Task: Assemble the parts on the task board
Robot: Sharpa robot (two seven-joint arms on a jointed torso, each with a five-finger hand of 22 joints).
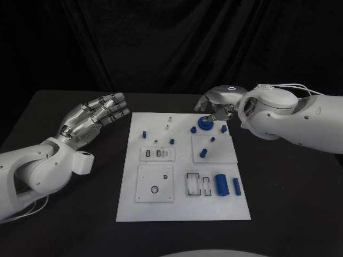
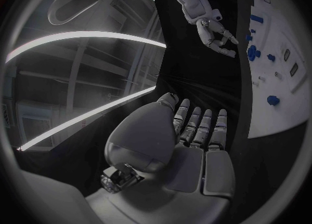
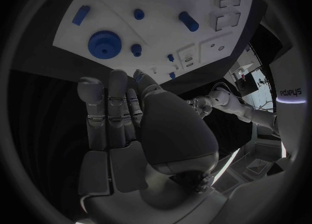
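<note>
Parts (image 1: 203,153) lie on the white task board (image 1: 183,211) at mid-table, and the right hand (image 1: 218,104), fingers apart and holding nothing, hovers over the blue gear (image 1: 204,126), which a careless reach could knock aside, while the left hand (image 1: 94,120) waits open beside the board.

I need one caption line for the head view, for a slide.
Two silver robot hands, left and right, hover empty over a black table, the right above a blue gear on the white task board.
</note>
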